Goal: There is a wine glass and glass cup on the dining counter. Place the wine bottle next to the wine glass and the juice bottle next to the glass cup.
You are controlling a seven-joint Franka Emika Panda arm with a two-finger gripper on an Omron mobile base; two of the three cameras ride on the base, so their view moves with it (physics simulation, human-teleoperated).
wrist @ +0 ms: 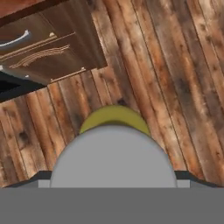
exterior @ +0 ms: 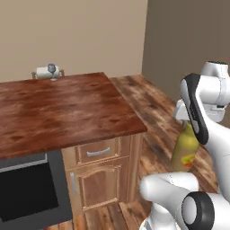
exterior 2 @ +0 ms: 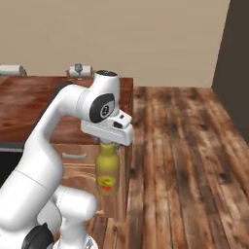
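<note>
The juice bottle [exterior: 185, 152] [exterior 2: 107, 172], mustard yellow with a red-and-yellow label, hangs upright in the air over the wooden floor, just off the corner of the dining counter [exterior: 67, 108] [exterior 2: 29, 102]. My gripper [exterior: 188, 128] [exterior 2: 107, 144] is shut on its neck from above. In the hand view the bottle's pale cap and yellow shoulder [wrist: 113, 118] sit between the tips of my gripper [wrist: 113, 175]. A small wine glass [exterior: 52, 69] [exterior 2: 78, 69] stands at the counter's far edge. The glass cup and the wine bottle are out of view.
A white paper-towel roll [exterior: 44, 72] lies beside the wine glass. Wooden drawers and a cabinet door [exterior: 99, 152] [wrist: 39, 48] front the counter's end, with a black appliance [exterior: 27, 193] to their left. Plank floor [exterior 2: 185, 160] stretches to the right.
</note>
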